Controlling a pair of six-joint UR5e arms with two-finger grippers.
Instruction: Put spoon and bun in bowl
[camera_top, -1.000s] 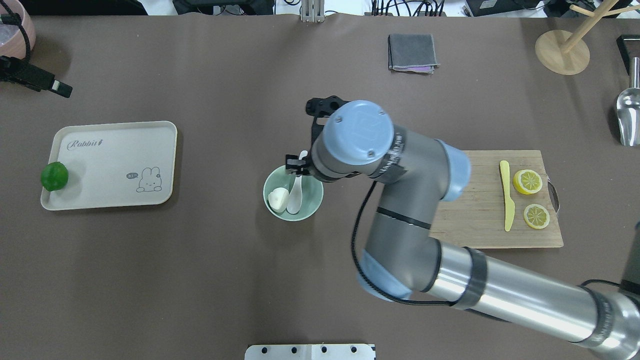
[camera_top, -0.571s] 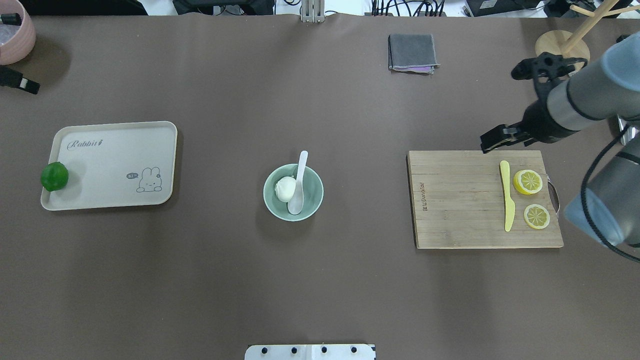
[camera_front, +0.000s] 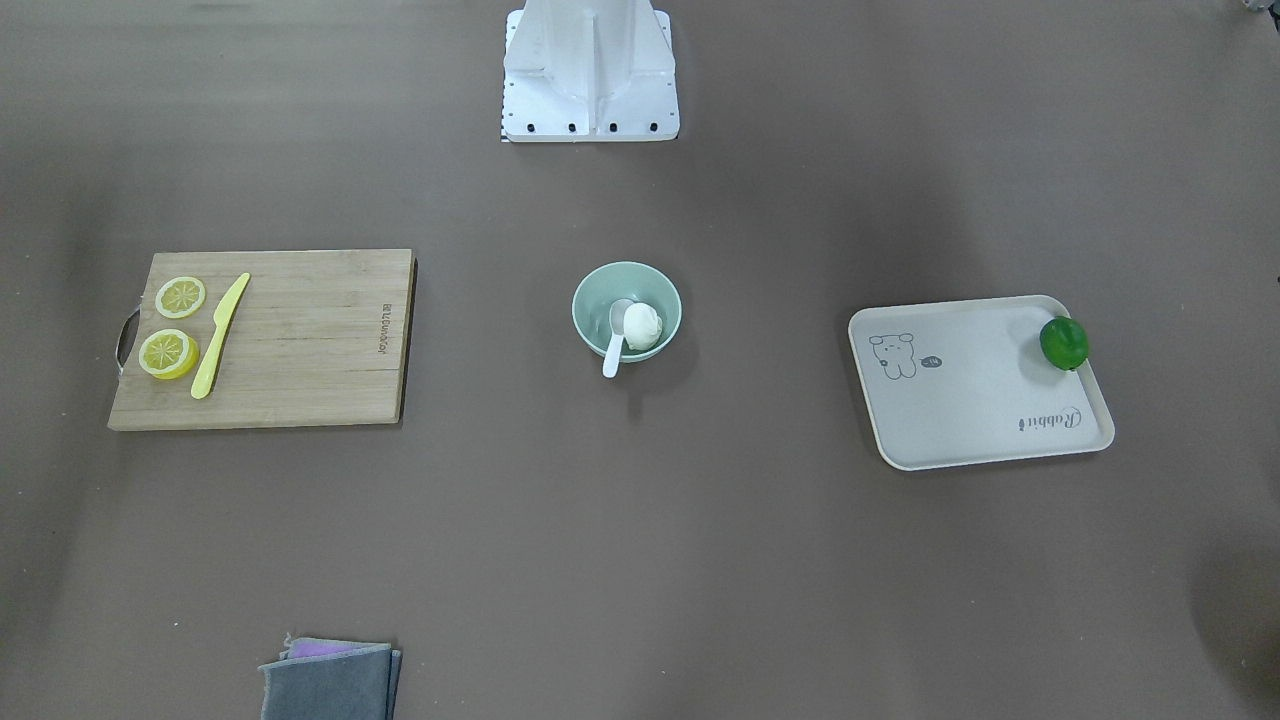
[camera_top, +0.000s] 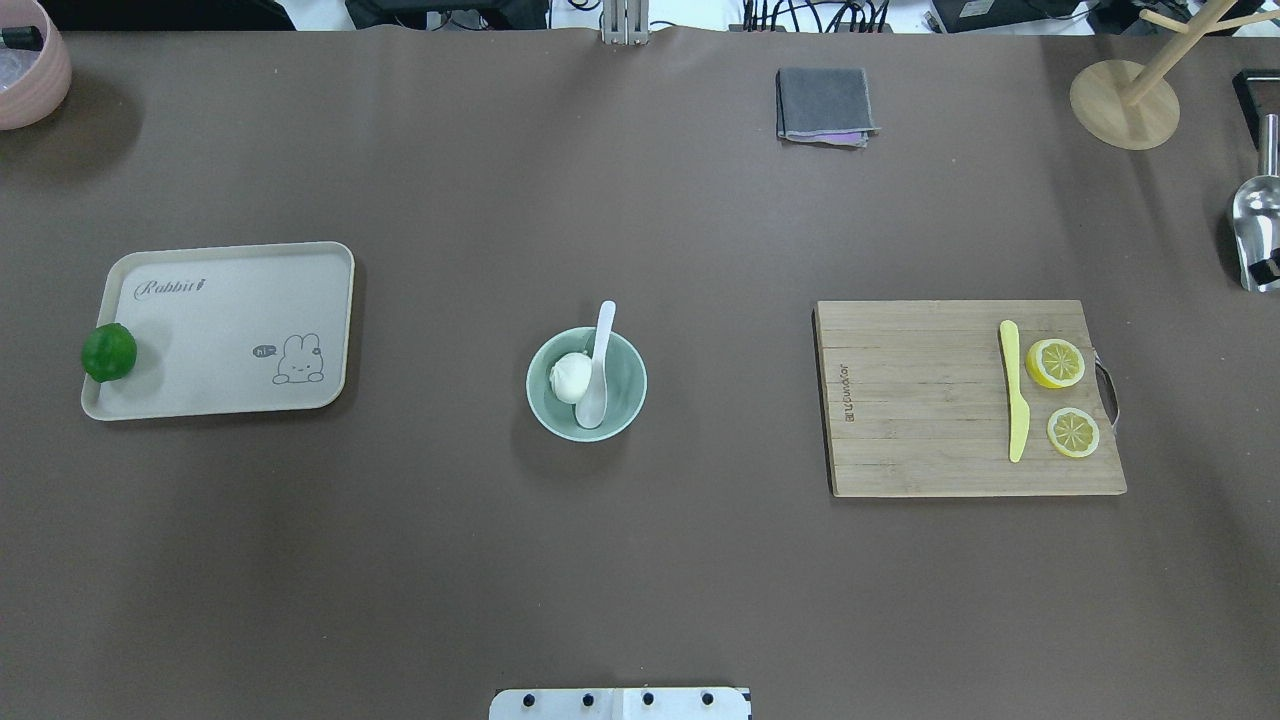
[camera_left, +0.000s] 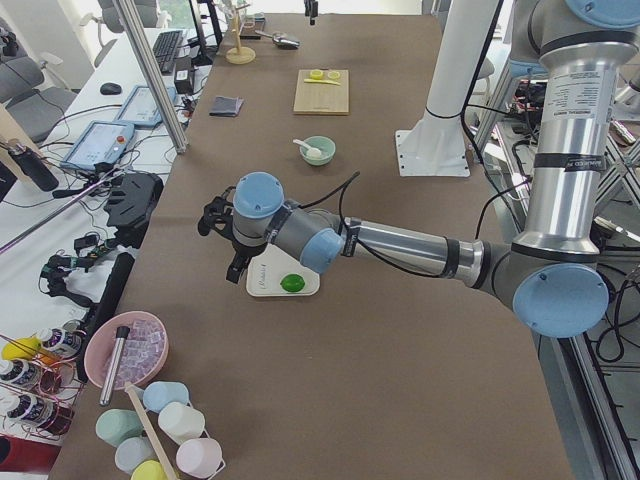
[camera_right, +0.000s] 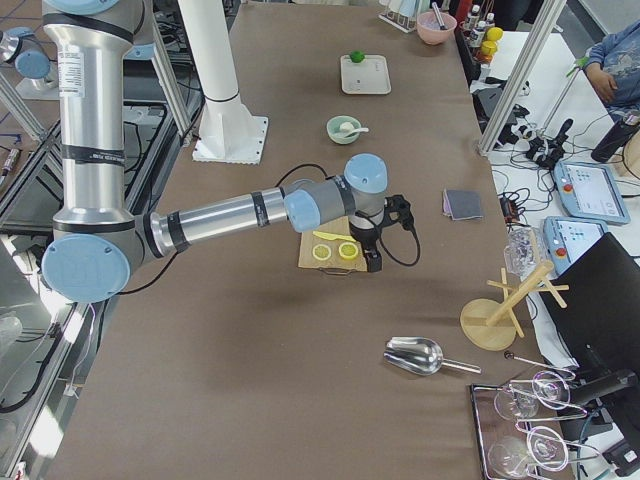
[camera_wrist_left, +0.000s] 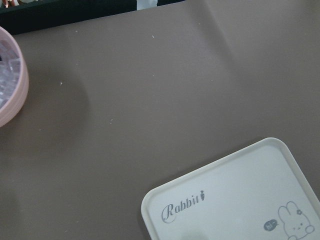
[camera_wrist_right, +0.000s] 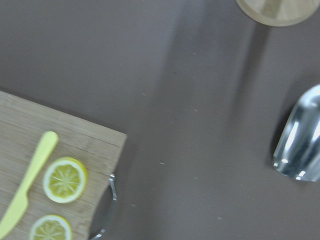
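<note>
Lying in the mint-green bowl (camera_top: 626, 396), far from every desk (camera_top: 400, 560) edge, the soft steamed bun (camera_top: 570, 379) wants a side pinch, the slick soup spoon (camera_top: 598, 368) a handle hold; whether my left gripper (camera_left: 232, 262) and right gripper (camera_right: 373, 262) gape I cannot tell.

Even bright overhead light, soft shadow beside bowl (camera_top: 628, 375), glare on metal scoop (camera_wrist_right: 300, 140), wrist views slightly blurred

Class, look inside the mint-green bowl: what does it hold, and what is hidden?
The bowl holds the bun and the spoon side by side; the spoon's handle sticks out over the rim. The bowl's floor beneath them is covered.
</note>
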